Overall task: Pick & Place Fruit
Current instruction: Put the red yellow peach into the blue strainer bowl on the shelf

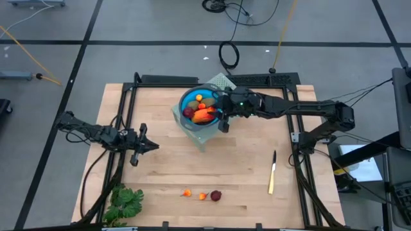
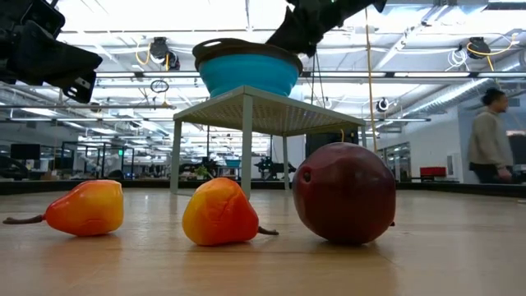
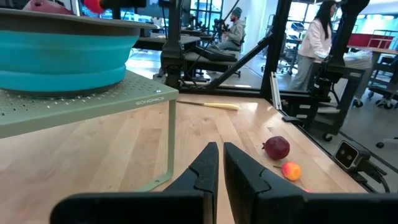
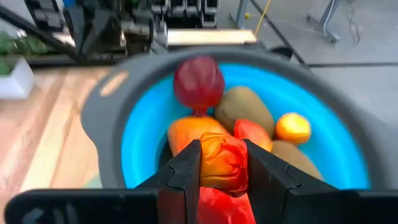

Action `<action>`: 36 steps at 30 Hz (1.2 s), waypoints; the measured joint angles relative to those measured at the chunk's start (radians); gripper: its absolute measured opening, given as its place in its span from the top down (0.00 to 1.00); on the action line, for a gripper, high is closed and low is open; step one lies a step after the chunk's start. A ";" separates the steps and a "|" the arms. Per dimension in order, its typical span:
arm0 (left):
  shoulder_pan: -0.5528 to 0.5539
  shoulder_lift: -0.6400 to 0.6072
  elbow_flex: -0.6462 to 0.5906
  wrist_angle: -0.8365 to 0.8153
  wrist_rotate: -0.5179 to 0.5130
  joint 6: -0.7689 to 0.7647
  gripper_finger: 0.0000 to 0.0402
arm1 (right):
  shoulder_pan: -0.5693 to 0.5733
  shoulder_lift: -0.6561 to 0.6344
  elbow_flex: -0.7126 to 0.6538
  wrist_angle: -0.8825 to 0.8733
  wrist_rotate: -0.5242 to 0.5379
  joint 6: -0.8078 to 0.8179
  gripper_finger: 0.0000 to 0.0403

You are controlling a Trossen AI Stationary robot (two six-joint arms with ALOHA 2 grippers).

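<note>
right pincer (image 4: 222, 163) over blue bowl (image 1: 190, 98) on green rack (image 3: 74, 106) – pinching an orange-red toy fruit (image 4: 222, 160) | bowl holds dark red ball (image 4: 198, 83), brown-green ovals, small orange piece | left pincer (image 3: 220, 163) pressed together, well above desk (image 1: 244, 154), well apart | dark red ball (image 1: 216, 196) and two tiny orange-red fruits (image 1: 187, 192) – near desk's front edge | knife (image 1: 272, 173) to their right

Leafy green bunch (image 1: 124, 202) at one table corner, yellow-handled knife (image 1: 272, 173) opposite, apparently flat.
</note>
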 joint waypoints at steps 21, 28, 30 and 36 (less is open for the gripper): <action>0.000 0.000 0.000 0.001 -0.002 -0.002 0.94 | -0.033 0.007 0.000 -0.058 0.002 0.000 0.76; 0.000 0.000 0.000 0.001 -0.002 -0.002 0.94 | -0.033 0.007 0.000 -0.060 0.002 0.006 0.73; 0.000 0.000 0.000 0.001 -0.002 -0.002 0.94 | -0.033 0.007 0.000 -0.061 0.002 0.013 0.72; 0.000 0.000 0.000 0.001 -0.002 -0.002 0.94 | -0.033 0.007 0.000 -0.060 0.005 0.030 0.67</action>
